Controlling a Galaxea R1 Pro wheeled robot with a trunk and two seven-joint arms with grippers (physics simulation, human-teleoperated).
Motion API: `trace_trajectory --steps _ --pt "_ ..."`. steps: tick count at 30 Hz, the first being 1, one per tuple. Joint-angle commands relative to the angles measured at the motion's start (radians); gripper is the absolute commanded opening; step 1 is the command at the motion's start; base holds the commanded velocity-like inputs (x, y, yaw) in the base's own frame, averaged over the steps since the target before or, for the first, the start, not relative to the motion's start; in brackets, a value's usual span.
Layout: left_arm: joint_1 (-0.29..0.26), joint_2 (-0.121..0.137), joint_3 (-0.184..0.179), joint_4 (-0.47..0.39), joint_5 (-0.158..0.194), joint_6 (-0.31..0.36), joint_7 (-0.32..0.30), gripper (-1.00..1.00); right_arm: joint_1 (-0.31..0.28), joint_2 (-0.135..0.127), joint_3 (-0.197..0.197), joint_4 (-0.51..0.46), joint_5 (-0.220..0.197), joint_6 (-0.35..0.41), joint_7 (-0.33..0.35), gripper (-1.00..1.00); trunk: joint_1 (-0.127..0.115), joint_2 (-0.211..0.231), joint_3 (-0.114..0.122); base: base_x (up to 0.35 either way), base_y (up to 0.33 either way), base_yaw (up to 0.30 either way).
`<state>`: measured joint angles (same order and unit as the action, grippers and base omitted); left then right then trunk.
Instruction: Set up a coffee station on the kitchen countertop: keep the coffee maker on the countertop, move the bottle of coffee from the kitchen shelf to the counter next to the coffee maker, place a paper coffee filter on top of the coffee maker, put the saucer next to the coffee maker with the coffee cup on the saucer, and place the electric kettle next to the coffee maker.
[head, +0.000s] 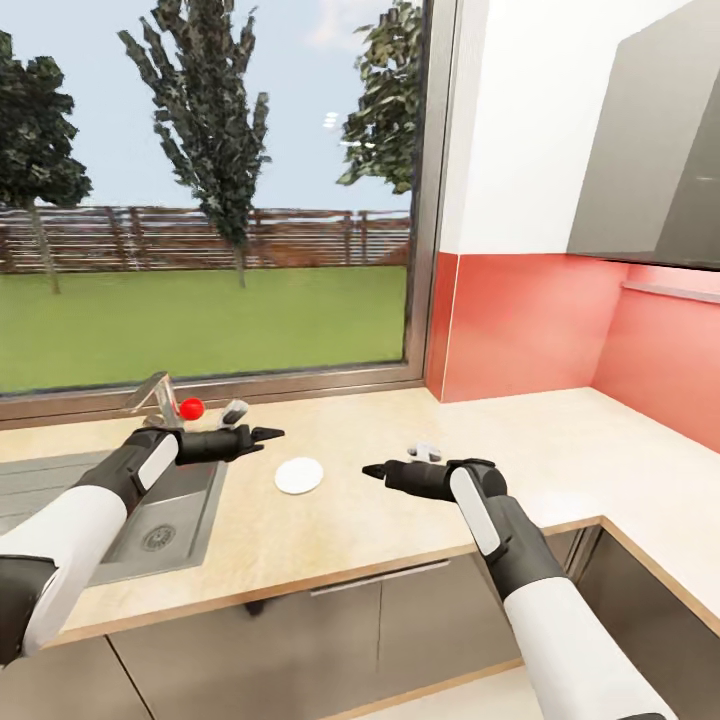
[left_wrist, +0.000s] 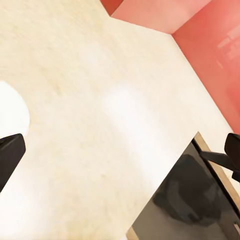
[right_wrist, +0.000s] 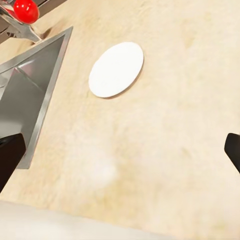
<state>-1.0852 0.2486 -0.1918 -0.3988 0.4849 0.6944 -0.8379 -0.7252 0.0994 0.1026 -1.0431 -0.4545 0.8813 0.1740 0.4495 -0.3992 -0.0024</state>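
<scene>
Now both grippers, left (head: 272, 434) & right (head: 372, 470), are hovering open & empty, flanking small flat white saucer (head: 299, 476) on beige wood-grain countertop (head: 380, 540); next: lower right gripper square from saucer's 3 o'clock, pinching rim.

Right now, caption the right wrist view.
White saucer lying bare on the countertop beside the steel sink.

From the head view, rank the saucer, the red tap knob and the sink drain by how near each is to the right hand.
1. The saucer, on the countertop just left of the right hand.
2. The red tap knob, back by the window, behind the left hand.
3. The sink drain, farthest, low in the steel basin.
</scene>
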Motion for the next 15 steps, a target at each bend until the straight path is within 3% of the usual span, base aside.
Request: trace_trajectory --steps 1,7,15 --pt "0.001 0.001 -0.005 0.0 0.007 0.006 0.0 1.0 0.0 0.001 0.0 0.004 0.008 0.003 0.008 1.0 0.001 -0.001 0.0 0.099 0.0 0.0" --pt "0.015 0.0 -0.005 0.0 0.007 0.005 0.002 1.0 0.0 0.009 0.008 0.033 0.007 0.003 0.01 1.0 0.001 -0.001 0.0 0.263 0.0 0.0" --pt "0.023 0.001 -0.005 0.0 0.007 0.004 0.002 1.0 0.0 0.034 0.066 0.041 0.007 0.002 0.035 1.0 0.001 -0.001 0.0 0.239 0.0 0.0"
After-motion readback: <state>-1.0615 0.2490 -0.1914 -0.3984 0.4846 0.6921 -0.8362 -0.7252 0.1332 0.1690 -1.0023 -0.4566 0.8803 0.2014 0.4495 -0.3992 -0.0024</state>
